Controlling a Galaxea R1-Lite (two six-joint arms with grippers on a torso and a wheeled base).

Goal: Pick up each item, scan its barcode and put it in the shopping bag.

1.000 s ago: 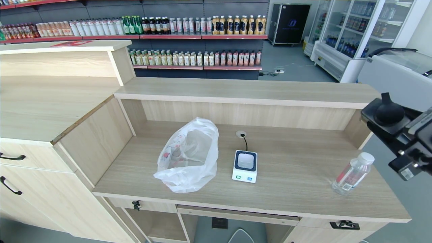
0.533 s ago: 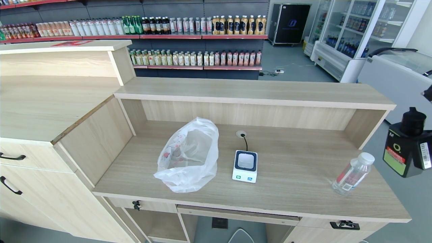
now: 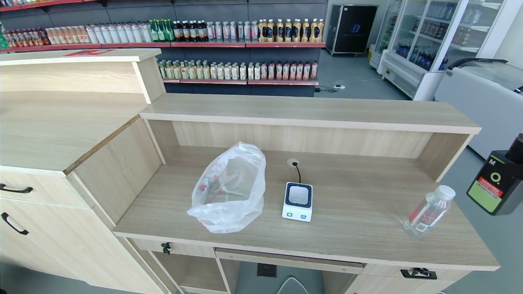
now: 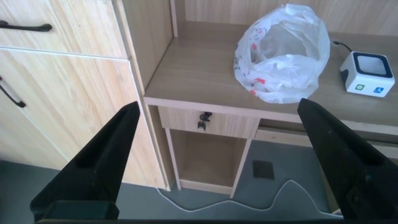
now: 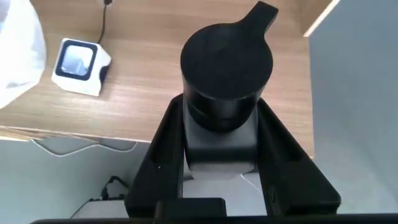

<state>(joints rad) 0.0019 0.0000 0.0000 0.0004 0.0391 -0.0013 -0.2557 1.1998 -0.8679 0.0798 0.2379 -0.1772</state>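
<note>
Gripping the black bottle (image 3: 495, 188) out past the right end of the counter (image 3: 367, 232), the right claw (image 5: 221, 115) is clenched on it — left claw (image 4: 217, 106) hangs released. Swinging to the scanner (image 3: 297, 201) could topple the clear bottle (image 3: 429, 210) — it's in between.

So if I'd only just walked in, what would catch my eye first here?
Probably the black jug with a green label, hanging in the air off the right end of the wooden counter, clamped in the right gripper. On the counter, a crumpled white shopping bag gapes open to the left of a small white scanner. A clear bottle stands near the right end.
</note>
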